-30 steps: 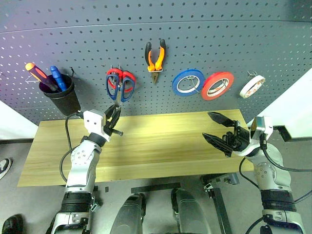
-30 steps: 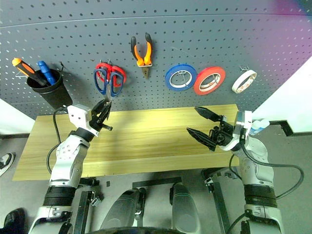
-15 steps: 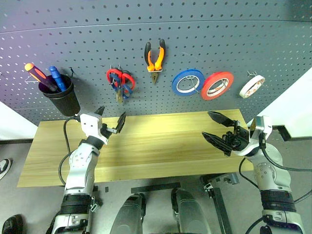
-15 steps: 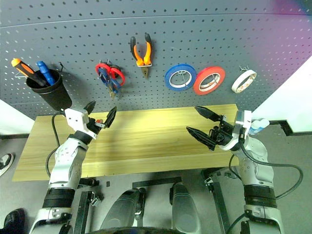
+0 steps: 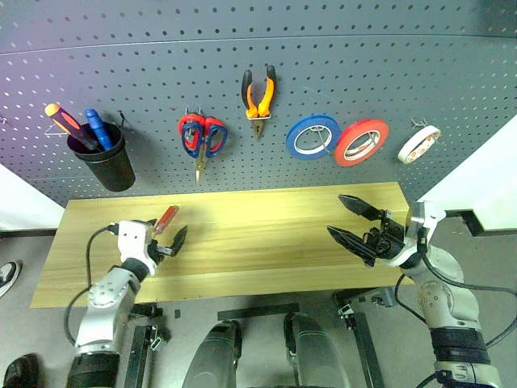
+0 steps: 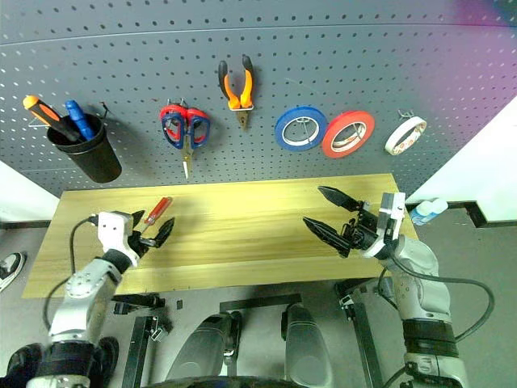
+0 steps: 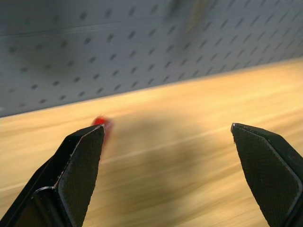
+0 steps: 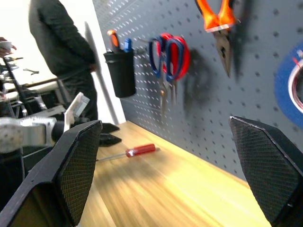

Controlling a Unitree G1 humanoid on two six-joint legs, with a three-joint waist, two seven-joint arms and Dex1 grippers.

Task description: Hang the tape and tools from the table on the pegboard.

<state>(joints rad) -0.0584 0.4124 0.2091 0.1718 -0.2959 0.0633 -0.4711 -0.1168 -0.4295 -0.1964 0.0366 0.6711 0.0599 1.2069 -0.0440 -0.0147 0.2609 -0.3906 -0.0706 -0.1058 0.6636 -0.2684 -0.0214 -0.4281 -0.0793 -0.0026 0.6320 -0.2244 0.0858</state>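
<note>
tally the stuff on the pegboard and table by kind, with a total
tape rolls: 3, blue roll, red roll, whitish tape
scissors: 2, hung together, red-handled scissors and blue-handled scissors
pliers: 1, pliers
screwdrivers: 3, orange-and-black screwdriver and blue screwdriver in the cup, red-handled screwdriver on the table
cup: 1, black cup
total: 10

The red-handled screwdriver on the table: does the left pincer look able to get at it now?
Probably yes. The left pincer is open and hovers right beside the red-handled screwdriver, which lies alone on the table with nothing between them.
</note>
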